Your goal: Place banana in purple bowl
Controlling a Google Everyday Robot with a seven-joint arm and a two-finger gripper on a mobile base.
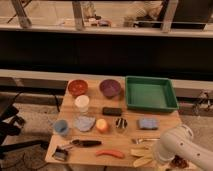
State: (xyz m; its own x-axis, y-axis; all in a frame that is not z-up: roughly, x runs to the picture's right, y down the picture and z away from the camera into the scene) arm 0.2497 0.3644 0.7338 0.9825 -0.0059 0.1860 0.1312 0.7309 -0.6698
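The purple bowl (110,88) stands at the back middle of the wooden table (162,117), between the orange-red bowl (78,87) and the green tray (151,93). The yellow banana (141,156) lies at the table's front edge, right of middle. My white arm (176,144) bends down at the front right corner. The gripper (161,161) at its end sits just right of the banana, mostly hidden by the arm and the frame's lower edge.
Between the banana and the bowl lie a white cup (82,103), a black block (112,111), a grey cloth (84,123), an orange fruit (102,125), a small can (121,123), a blue sponge (148,123), a blue cup (61,127) and a red-orange item (111,153).
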